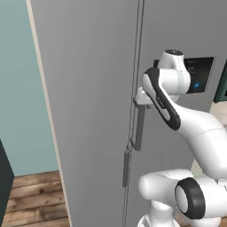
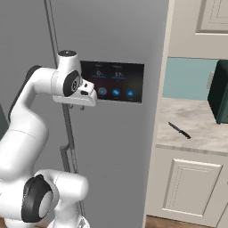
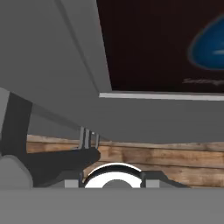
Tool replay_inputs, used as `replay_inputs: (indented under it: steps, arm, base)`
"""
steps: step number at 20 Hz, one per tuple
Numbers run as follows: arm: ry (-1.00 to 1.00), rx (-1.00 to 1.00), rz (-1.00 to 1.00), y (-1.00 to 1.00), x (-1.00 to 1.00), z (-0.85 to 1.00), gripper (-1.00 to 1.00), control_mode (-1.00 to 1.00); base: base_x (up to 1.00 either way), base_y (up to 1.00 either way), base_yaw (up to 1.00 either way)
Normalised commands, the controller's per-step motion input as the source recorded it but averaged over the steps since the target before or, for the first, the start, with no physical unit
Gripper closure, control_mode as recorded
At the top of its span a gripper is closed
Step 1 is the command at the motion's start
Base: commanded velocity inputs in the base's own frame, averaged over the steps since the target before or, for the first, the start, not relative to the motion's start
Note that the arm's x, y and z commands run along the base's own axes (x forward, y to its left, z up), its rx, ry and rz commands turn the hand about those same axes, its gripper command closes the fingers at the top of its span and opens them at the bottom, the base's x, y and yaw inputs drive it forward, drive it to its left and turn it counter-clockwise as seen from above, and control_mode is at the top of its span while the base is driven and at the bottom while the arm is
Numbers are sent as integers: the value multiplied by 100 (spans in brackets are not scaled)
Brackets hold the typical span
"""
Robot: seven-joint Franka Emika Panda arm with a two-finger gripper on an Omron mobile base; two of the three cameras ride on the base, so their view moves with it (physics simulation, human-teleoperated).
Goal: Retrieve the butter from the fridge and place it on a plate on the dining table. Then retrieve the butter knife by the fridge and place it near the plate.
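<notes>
Right now we are parked close to the tall grey double-door fridge (image 1: 88, 88), because the butter we want is shut inside it and we must get a door open first. Both doors look closed, so we cannot see the butter at all. Our white arm bends up and forward so that our two-finger gripper (image 2: 76, 107) hangs right at the long grey upright handle (image 1: 138, 128) near the seam between the doors. We think the handle top sits by the fingers, but the view is poor, and we cannot tell if the claw is spread, pressed together or pinching the handle. The fridge front is flat, smooth and plain, like painted metal. Its dark glossy panel with blue lights (image 2: 113, 82) sits just beside our hand. Off to the side, the small slim butter knife with a dark handle and dark blade (image 2: 179, 130) lies flat on the pale marbled counter top (image 2: 196, 120) above cream cabinet doors, waiting for later. Brown wooden floor planks (image 1: 31, 195) show down low.
</notes>
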Motion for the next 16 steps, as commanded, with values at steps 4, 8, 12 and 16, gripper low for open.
replay_inputs:
  steps: [4,8,12,16]
  arm:
    - [-9,0,0,27,-14,-2,-100,-100]
    - [-5,0,-2,38,-33,-20,-100,-100]
    - [0,0,-5,19,-36,-16,-100,-100]
    - [0,0,-2,24,-26,-16,-100,-100]
  base:
    - [0,0,0]
    - [0,0,0]
    - [0,0,0]
    - [0,0,0]
